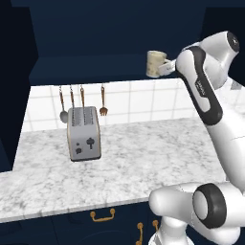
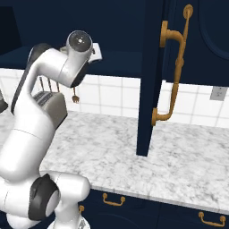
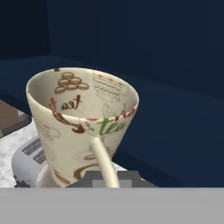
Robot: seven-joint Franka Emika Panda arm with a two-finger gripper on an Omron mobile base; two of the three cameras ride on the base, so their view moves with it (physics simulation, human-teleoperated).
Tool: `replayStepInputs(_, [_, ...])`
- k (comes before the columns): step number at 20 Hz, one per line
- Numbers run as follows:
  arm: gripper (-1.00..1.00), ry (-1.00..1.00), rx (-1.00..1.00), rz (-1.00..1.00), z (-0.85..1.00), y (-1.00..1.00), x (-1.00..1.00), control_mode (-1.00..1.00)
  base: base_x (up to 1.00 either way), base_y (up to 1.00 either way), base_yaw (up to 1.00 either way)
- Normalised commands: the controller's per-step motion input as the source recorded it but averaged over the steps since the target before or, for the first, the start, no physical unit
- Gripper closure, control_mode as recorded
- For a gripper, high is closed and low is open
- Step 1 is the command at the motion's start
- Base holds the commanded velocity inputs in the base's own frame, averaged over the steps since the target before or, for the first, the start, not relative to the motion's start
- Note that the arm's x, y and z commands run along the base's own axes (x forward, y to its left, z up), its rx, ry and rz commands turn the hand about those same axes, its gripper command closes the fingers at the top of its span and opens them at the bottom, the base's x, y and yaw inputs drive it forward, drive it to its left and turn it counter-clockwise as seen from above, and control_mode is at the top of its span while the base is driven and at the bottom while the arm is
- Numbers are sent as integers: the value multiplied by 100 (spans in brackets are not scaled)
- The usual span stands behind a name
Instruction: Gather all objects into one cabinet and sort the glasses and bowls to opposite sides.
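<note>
Hand (image 1: 165, 68): closed on the handle of the cream cup (image 1: 155, 63), upper right of the left base view.
Cup: held high above the tabletop (image 1: 143, 162), mouth tilted.
Cabinet (image 2: 154, 76): in the right base view, right of the arm, door ajar.

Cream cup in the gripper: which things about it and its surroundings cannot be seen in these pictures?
- Cream cup: right base view, hidden behind the arm.
- Gripper fingertips: hand view, cut off at the bottom edge by the handle.
- Cabinet shelves: right base view, partly behind the arm.
- Toaster: hand view, mostly behind the cup.
</note>
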Motion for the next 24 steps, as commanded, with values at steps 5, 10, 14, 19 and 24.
replayStepInputs(5, [100,21,-3,-21,-1,0,-100,-100,0,0,0])
replayStepInputs(10, [100,0,-3,-38,-16,3,-100,-100,0,0,0])
replayStepInputs(14, [100,-11,0,-20,-18,23,-71,-100,0,0,0])
replayStepInputs(19, [100,-1,0,0,0,-2,-41,-100,0,0,0])
replayStepInputs(24, [100,-9,0,0,-1,-17,-100,-100,0,0,0])
